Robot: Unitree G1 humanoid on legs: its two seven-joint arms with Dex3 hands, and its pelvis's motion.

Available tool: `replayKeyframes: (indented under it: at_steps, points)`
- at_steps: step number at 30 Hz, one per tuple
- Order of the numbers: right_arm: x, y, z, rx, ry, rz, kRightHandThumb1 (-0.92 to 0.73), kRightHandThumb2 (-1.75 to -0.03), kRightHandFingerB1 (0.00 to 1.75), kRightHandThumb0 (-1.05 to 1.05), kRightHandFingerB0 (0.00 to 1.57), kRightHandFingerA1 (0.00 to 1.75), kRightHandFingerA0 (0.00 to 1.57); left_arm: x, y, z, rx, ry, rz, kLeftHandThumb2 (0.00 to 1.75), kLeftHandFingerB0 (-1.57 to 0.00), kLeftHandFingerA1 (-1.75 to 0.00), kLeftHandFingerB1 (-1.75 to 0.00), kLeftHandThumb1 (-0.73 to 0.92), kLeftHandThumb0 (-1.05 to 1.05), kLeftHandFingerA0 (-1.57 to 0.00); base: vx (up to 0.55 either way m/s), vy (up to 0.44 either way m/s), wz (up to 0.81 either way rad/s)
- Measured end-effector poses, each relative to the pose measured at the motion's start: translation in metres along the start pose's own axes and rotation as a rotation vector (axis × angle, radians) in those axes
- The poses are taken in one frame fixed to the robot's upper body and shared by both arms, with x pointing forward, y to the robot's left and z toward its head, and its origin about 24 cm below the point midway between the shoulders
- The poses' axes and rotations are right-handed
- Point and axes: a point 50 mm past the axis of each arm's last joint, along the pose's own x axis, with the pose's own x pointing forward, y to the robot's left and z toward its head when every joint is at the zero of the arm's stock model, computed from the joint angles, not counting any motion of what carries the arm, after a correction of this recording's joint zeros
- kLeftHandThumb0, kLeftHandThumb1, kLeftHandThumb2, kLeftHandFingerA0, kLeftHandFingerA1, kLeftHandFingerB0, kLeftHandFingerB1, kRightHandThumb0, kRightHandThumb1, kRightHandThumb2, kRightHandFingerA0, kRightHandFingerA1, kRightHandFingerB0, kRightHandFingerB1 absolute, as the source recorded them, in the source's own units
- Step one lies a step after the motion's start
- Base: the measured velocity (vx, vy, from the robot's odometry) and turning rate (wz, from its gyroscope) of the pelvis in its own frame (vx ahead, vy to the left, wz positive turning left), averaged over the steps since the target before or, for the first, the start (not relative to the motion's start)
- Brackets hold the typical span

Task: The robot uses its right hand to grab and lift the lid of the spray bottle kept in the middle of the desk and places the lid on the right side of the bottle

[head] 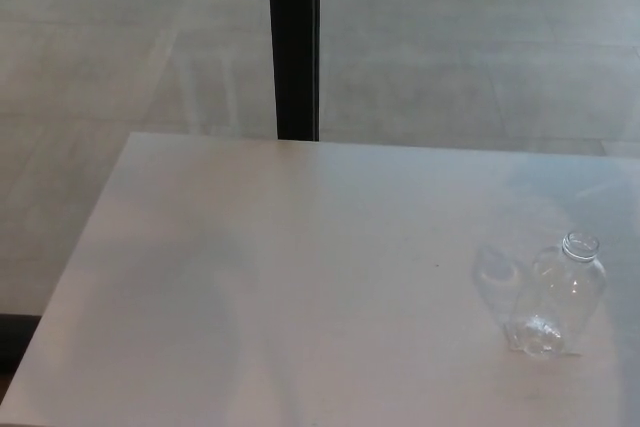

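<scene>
A clear plastic spray bottle (556,295) stands upright on the white desk (300,277), toward the right side. Its neck (580,245) is open, with no lid on it. The lid is not in view anywhere. Neither of my hands shows in the head view.
A black vertical post (293,42) rises behind the desk's far edge. Beyond it is a grey tiled floor (450,37). The desk's left edge runs diagonally down to the lower left corner.
</scene>
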Motion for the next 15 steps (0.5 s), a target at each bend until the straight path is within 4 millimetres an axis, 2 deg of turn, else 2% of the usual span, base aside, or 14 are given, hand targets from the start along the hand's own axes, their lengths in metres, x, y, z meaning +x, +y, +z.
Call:
replayKeyframes:
  at_steps: [3, 4, 5, 8, 11, 13, 14, 15]
  points:
    - [-0.01, 0.028, -0.014, 0.004, 0.063, 0.054, -0.67, -0.66, 0.68, -0.45, 0.97, 1.47, 0.98, 0.0, 0.0, 0.0, 0.0, -0.001, 0.0, 0.66, -0.38, -0.49, -0.4, 0.88, -0.84, -0.56, 0.0, 0.0, 0.0]
    - [-0.012, 0.036, -0.017, 0.003, 0.08, 0.07, -0.66, -0.65, 0.7, -0.5, 0.98, 1.47, 0.99, 0.0, 0.0, 0.0, 0.0, -0.001, 0.0, 1.09, -0.33, -0.58, -0.52, 0.72, -0.84, -0.48, 0.0, 0.0, 0.0]
    - [-0.016, 0.045, -0.021, 0.001, 0.097, 0.089, -0.67, -0.64, 0.71, -0.52, 0.98, 1.47, 0.99, 0.0, 0.0, 0.0, 0.0, -0.001, 0.0, 0.67, -0.37, -0.47, -0.39, 0.88, -0.83, -0.54, 0.0, 0.0, 0.0]
    - [-0.024, 0.066, -0.03, -0.005, 0.139, 0.132, -0.69, -0.66, 0.71, -0.53, 0.97, 1.49, 0.95, 0.0, -0.001, 0.001, -0.001, -0.003, -0.001, 0.66, -0.39, -0.5, -0.4, 0.88, -0.83, -0.56, 0.0, 0.0, 0.0]
    - [-0.035, 0.088, -0.035, -0.027, 0.17, 0.179, -0.68, -0.62, 0.68, -0.53, 0.93, 1.34, 0.97, 0.001, -0.001, 0.002, -0.002, -0.007, -0.003, 0.66, -0.38, -0.49, -0.39, 0.88, -0.84, -0.55, 0.0, 0.0, 0.0]
    - [-0.04, 0.098, -0.037, -0.039, 0.179, 0.2, -0.68, -0.63, 0.67, -0.52, 0.93, 1.33, 0.98, 0.001, -0.001, 0.002, -0.001, -0.007, -0.002, 0.66, -0.38, -0.49, -0.4, 0.88, -0.84, -0.55, 0.0, 0.0, 0.0]
    - [-0.042, 0.104, -0.037, -0.045, 0.181, 0.209, -0.69, -0.63, 0.67, -0.52, 0.92, 1.4, 0.94, 0.001, -0.001, 0.002, -0.001, -0.008, -0.002, 0.66, -0.39, -0.49, -0.4, 0.88, -0.84, -0.56, 0.0, 0.0, 0.0]
    - [-0.043, 0.108, -0.037, -0.05, 0.181, 0.214, -0.68, -0.63, 0.62, -0.5, 0.9, 1.36, 0.95, 0.001, -0.001, 0.002, -0.001, -0.008, -0.002, 0.66, -0.39, -0.49, -0.4, 0.87, -0.84, -0.56, 0.0, 0.0, 0.0]
